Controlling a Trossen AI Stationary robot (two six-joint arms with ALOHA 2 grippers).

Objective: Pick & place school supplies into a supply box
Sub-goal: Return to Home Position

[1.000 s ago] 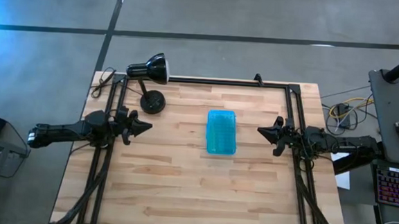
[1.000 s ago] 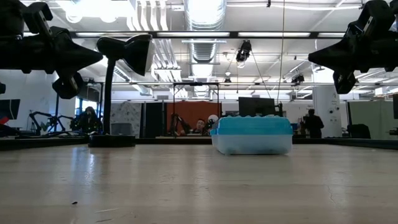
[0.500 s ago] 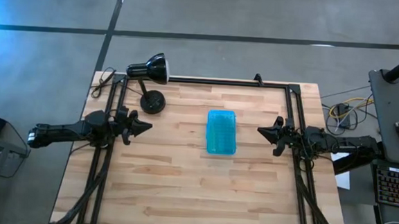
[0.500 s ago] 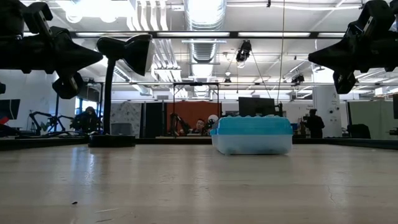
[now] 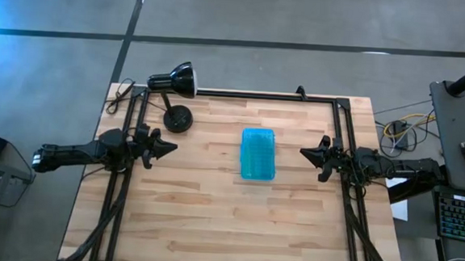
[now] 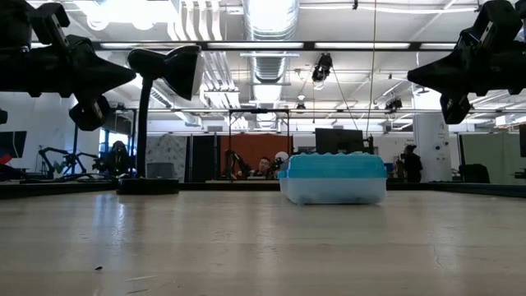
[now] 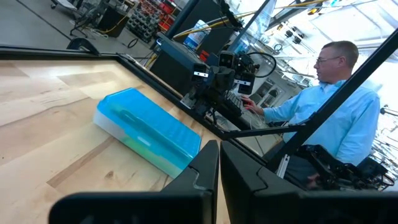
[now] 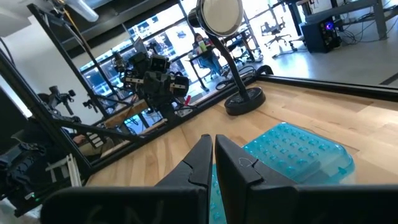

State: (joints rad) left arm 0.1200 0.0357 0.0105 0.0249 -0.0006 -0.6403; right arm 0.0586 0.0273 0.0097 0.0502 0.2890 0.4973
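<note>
The supply box, a closed translucent teal-blue case, lies flat on its base at the table's middle; it also shows in the low view, the left wrist view and the right wrist view. No loose pens, pencils or scissors show on the table. My left gripper hovers shut over the table's left side, pointing at the box. My right gripper hovers shut over the right side, also pointing at the box. Both stand well clear of it.
A black desk lamp stands on its round base at the table's far left corner. A black frame rail runs along the far edge. A person in a light blue shirt sits beyond the table's right side.
</note>
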